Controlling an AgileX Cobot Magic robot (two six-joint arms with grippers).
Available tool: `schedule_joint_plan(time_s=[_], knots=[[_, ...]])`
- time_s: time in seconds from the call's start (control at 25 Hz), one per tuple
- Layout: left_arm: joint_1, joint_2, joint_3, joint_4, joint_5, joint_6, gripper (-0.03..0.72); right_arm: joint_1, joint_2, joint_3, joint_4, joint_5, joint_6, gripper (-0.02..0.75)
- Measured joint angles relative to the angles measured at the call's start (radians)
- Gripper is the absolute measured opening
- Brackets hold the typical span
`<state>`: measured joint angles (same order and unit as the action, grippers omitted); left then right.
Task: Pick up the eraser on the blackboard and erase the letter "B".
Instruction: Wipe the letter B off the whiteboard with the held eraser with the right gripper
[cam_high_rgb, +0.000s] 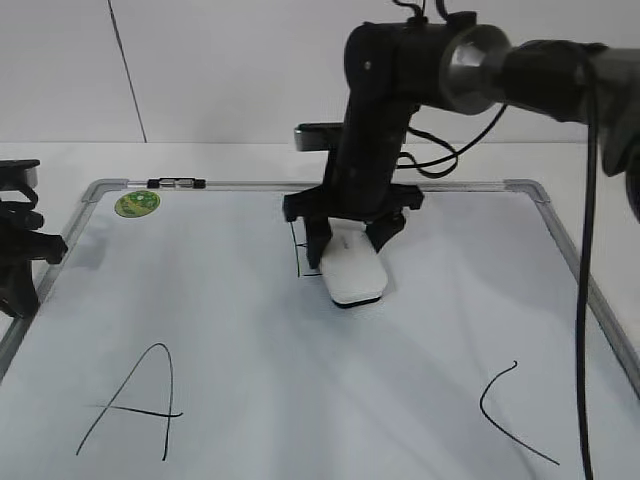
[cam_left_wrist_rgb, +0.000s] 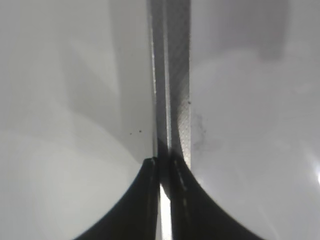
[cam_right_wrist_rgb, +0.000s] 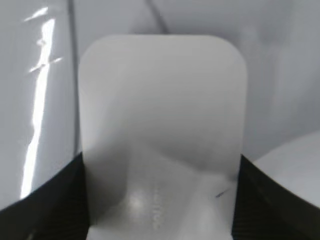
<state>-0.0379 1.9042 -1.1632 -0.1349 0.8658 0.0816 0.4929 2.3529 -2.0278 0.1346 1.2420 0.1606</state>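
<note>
Nearest the lens in the exterior view are the black "A" (cam_high_rgb: 135, 405) at lower left and the "C" (cam_high_rgb: 510, 415) at lower right, both drawn on the blackboard (cam_high_rgb: 250, 330), whose grey frame runs along the top and sides. Up past them, at centre frame, the right gripper (cam_high_rgb: 345, 235) reaches down from the upper right and clamps the eraser (cam_high_rgb: 353, 268) by its two long sides; the right wrist view confirms it, with the white block filling the frame and a dark finger (cam_right_wrist_rgb: 257, 200) pressed to each flank. Its felt face looks to be down on the board. What remains of the letter "B" (cam_high_rgb: 303, 255) is a few thin black strokes just left of the eraser, touching or nearly touching its left edge, partly hidden behind the left-hand finger. So the coming move turns on a sideways sweep toward the left of the frame, across the eraser's long axis (which runs roughly toward the camera). The left gripper (cam_high_rgb: 20, 250) sits at the far left edge over the frame rail, well apart from the letter; its fingers (cam_left_wrist_rgb: 150, 200) appear pressed together with nothing between them.
</note>
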Motion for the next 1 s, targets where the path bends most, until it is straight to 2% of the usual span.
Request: schedule_joint_plan(time_s=[0.2, 0.48, 0.72, 1.0], knots=[[0.000, 0.000, 0.000, -0.002, 0.000, 0.000, 0.020, 0.102, 0.008, -0.006, -0.005, -0.002, 0.000, 0.529], [0.000, 0.000, 0.000, -0.002, 0.000, 0.000, 0.020, 0.171, 0.016, -0.026, -0.135, 0.001, 0.004, 0.529], [0.000, 0.000, 0.000, -0.004, -0.002, 0.000, 0.020, 0.156, 0.034, -0.072, -0.196, 0.026, 0.044, 0.529], [0.000, 0.000, 0.000, -0.005, -0.010, 0.000, 0.020, 0.032, 0.063, -0.110, -0.191, 0.009, 0.058, 0.528]])
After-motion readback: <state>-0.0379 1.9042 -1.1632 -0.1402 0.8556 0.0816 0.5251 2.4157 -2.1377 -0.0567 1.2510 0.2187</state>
